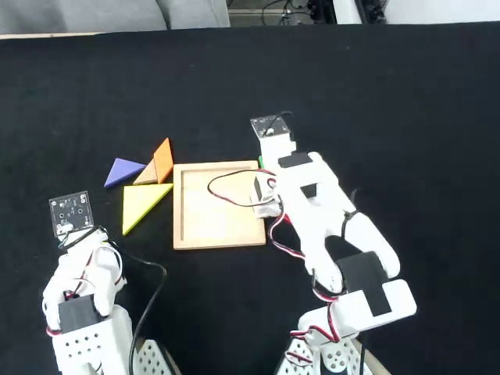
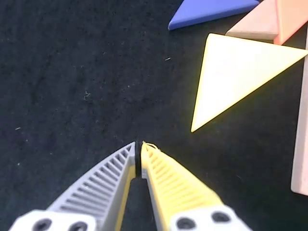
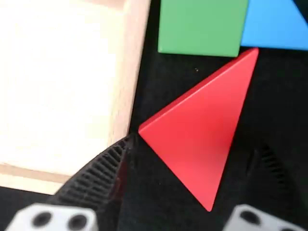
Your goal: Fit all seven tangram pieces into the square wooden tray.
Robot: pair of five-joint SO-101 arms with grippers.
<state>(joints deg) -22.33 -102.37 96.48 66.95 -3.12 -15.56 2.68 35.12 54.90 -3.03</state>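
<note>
Right gripper (image 3: pixel 192 168) was wide open over the red triangle (image 3: pixel 199 137), one finger on either side, gripping nothing. We placed that piece on the black cloth (image 1: pixel 375 94), just beside the tray (image 3: pixel 135 72) rim at the tray's 3 o'clock in the high view. We saw no pieces inside the tray. Left gripper (image 2: pixel 140 151) was closed and empty, at the tray's 8 o'clock. We judged the triangle light, stiff, thin and slick-painted, so pinch across opposite edges mid-body, not at a sharp corner.
</note>
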